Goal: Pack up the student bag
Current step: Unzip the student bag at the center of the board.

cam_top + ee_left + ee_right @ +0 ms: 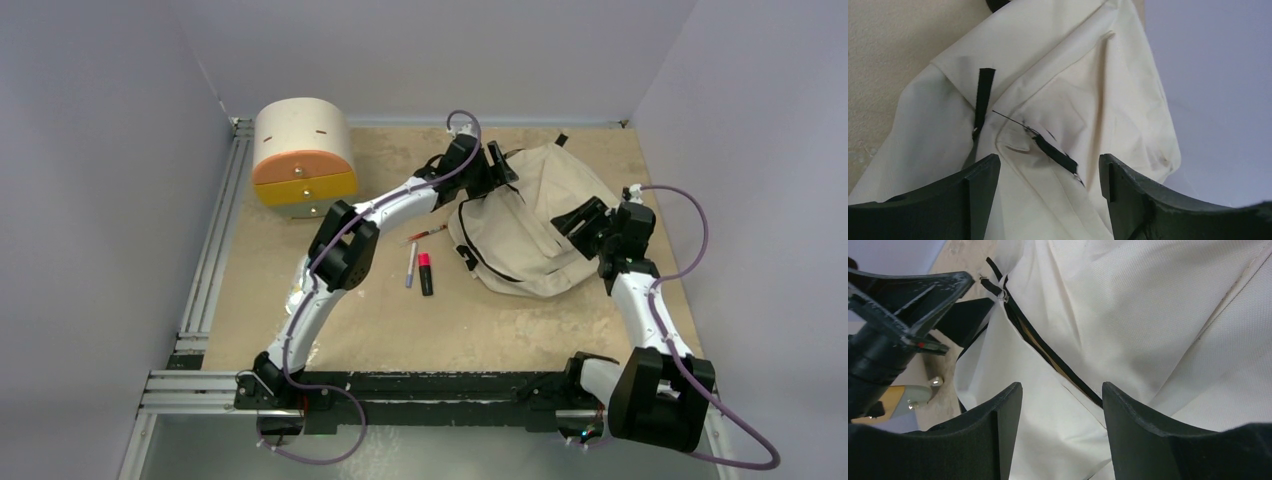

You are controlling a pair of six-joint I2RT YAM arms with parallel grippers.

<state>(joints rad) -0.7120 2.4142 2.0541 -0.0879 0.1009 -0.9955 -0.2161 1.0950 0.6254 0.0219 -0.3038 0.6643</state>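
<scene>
Cloth of the student bag [530,235] filled both wrist views. The bag lay slumped on the sandy table [400,330], in the far right part of it, cream with black zip lines and a black strap end poking out at its far edge.

The left gripper [495,165] hung over the bag's far left corner. Its jaws stood wide apart with nothing between them; the crumpled fabric showed beyond the gap. A black pull tab [1055,155] lay on the cloth there, with a black loop [983,95] just to its left.

The right gripper [580,222] sat over the right side of the bag. Its jaws were parted too and held nothing. Beyond them ran a zip [1048,352], partly open, with a tan lining showing in the slit. From the right wrist the left gripper appeared as a dark shape at the upper left, close to the end of the zip; whether it touched the bag I could not tell.

A round cream drawer box [302,160] with orange and yellow fronts stood at the far left, well apart from the bag. Between it and the bag, on bare table, lay a thin pen [428,233], a white pen [411,265] and a pink marker [426,272], the last two side by side
</scene>
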